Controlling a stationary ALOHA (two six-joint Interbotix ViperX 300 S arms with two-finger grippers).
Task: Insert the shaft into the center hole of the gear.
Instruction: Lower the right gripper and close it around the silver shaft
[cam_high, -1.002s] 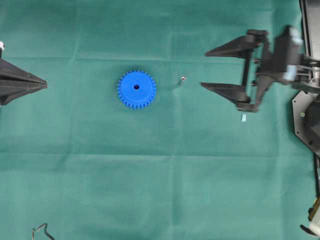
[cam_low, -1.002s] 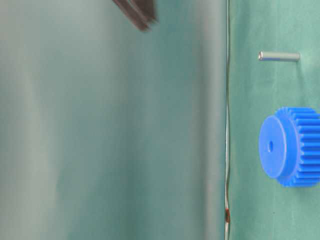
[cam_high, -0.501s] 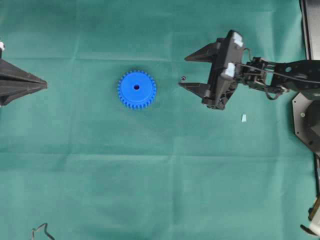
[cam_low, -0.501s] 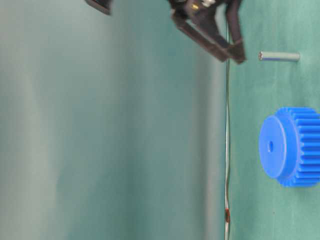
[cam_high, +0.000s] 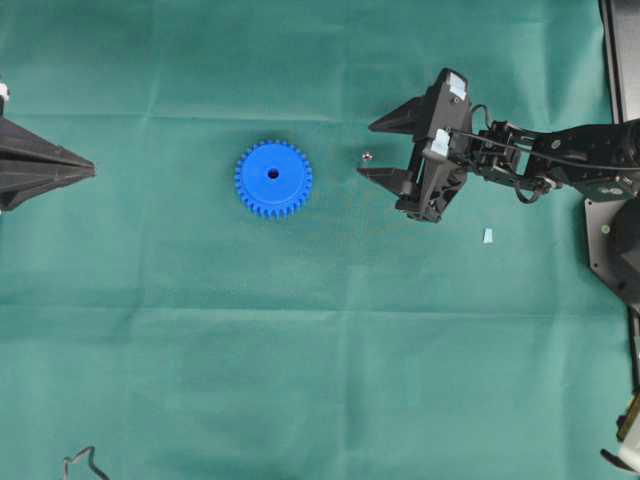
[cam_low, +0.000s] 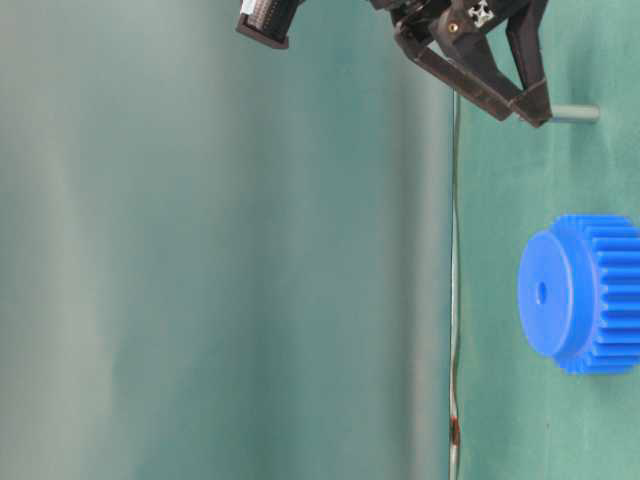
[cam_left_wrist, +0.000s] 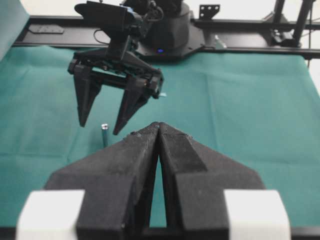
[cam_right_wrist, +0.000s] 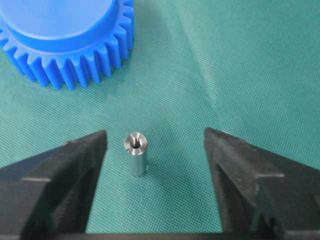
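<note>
One gear (cam_high: 273, 179), blue and toothed, was recorded flat on the green cloth (cam_high: 300, 350), its center hole (cam_high: 273, 174) unfilled. One shaft (cam_right_wrist: 135, 153), a short silver pin, was found standing upright on the cloth, apart from the gear. One right gripper (cam_right_wrist: 155, 165) was noted with fingers apart, the shaft between them, nearer the left-hand finger in the wrist view, touching neither. One left gripper (cam_left_wrist: 158, 131) was seen with fingers together, well apart from both. One pale blue scrap (cam_high: 488, 236) was listed.

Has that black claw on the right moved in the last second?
Yes. The right gripper slid left toward the standing shaft, its fingers now straddling it.
</note>
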